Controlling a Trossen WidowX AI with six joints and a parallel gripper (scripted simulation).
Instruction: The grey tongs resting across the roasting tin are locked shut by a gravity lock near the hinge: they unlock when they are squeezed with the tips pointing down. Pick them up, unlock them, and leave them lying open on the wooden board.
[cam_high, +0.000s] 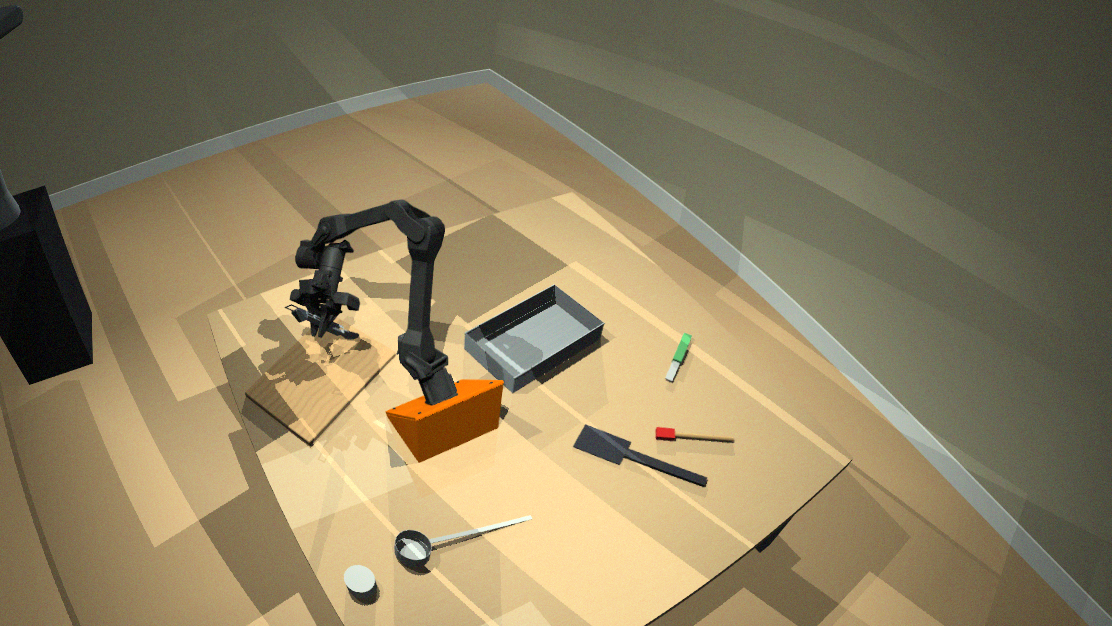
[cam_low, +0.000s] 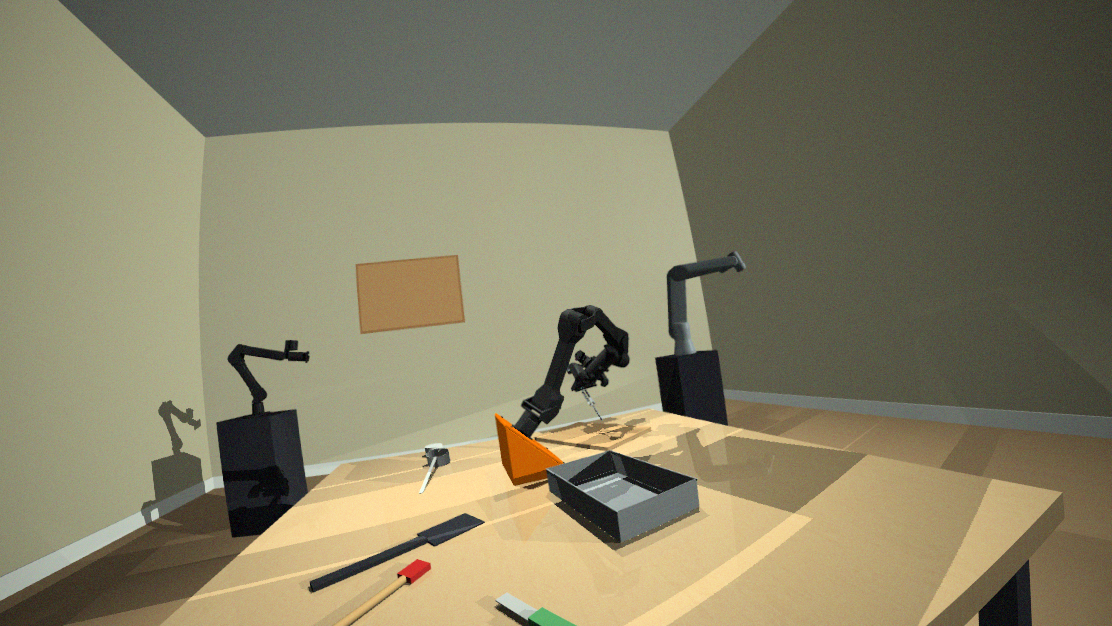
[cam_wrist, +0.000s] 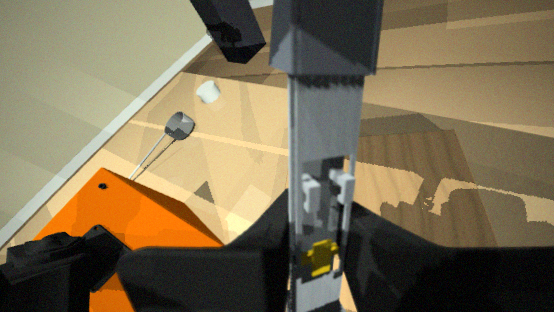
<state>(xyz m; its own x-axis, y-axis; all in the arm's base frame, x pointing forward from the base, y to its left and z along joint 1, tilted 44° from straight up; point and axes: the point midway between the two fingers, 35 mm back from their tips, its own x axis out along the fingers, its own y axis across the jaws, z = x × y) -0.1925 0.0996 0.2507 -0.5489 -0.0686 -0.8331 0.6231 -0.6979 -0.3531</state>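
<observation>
One pair of tongs in the gripper, held over the board

From where I stand, the black gripper (cam_high: 322, 317) (cam_low: 588, 381) (cam_wrist: 308, 195) is pressed together on the grey tongs (cam_high: 340, 330) (cam_low: 592, 405) (cam_wrist: 325, 122), pinching them between its fingers. They slant over the wooden board (cam_high: 311, 400) (cam_wrist: 415, 155), one end lower than the other. In the wrist view a yellow piece (cam_wrist: 321, 257) shows between their sides. I can't tell whether the lock has let go.

The roasting tin (cam_high: 558, 360) (cam_low: 659, 509) sits on the table (cam_high: 536, 575) (cam_low: 879, 544) apart from the tongs, across the arm's orange base (cam_high: 459, 429) (cam_low: 516, 460) (cam_wrist: 135, 215) from the pan below. A dark spatula (cam_high: 603, 444) (cam_low: 451, 529) lies near a red-headed brush (cam_high: 665, 433) (cam_low: 414, 572), and a green-handled tool (cam_high: 681, 349) (cam_low: 550, 618) rests a little way off. On the other side of the base, I see a small long-handled pan (cam_high: 412, 549) (cam_low: 437, 456) (cam_wrist: 179, 126), with a short white cylinder (cam_high: 359, 580) (cam_wrist: 208, 92) near its bowl.
</observation>
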